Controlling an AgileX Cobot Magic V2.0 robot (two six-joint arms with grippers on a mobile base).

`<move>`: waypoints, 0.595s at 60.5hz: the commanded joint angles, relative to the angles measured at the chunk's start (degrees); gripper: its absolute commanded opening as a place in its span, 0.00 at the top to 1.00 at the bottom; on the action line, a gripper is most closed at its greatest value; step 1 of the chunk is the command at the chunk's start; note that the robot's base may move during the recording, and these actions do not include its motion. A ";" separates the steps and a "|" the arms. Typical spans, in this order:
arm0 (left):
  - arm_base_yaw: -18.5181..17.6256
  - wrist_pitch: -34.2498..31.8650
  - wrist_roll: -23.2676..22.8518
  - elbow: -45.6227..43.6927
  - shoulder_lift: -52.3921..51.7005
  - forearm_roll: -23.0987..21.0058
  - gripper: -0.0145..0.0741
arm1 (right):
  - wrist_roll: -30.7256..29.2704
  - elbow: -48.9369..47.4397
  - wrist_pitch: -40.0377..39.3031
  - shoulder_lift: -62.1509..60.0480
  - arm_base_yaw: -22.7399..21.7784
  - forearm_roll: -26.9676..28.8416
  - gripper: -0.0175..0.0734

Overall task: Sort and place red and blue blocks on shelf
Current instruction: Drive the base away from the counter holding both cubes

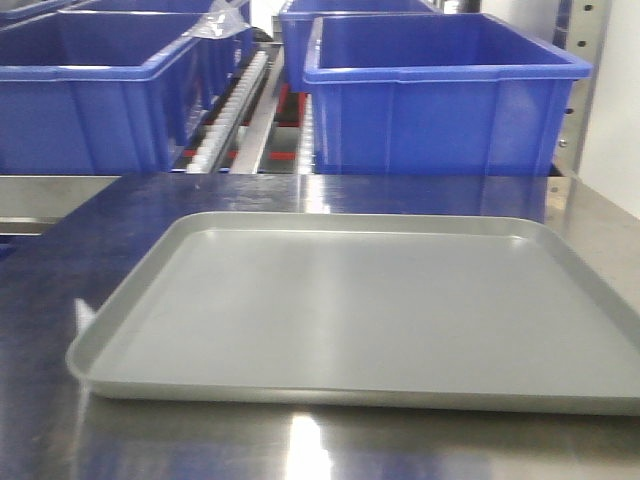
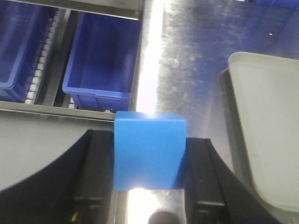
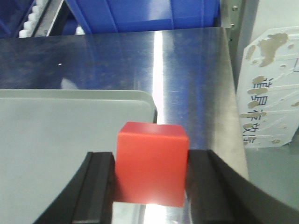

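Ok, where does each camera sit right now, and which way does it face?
Front view: low at the robot's front, facing forward over the grey tray on the steel table to the blue bins on the shelf; no arm shows.
Left wrist: behind the left gripper, looking down at the table; it clamps the blue block.
Right wrist: behind the right gripper, likewise; it clamps the red block.
Shared: all three see the tray.

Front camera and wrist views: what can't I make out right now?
- Front view: both arms and both blocks lie outside the frame; the blue bin walls hide its floor.
- Left wrist: the blue block covers the table beneath it; lifted or resting, unclear.
- Right wrist: the red block does the same.
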 commanded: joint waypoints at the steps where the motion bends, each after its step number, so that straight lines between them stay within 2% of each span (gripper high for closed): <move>1: 0.11 -4.53 -0.30 -1.61 0.18 0.41 0.70 | -0.28 -1.58 -4.97 -0.07 -0.43 -0.36 0.75; 36: 0.11 -4.53 -0.30 -1.61 0.18 0.41 0.70 | -0.28 -1.58 -4.97 -0.07 -0.43 -0.36 0.75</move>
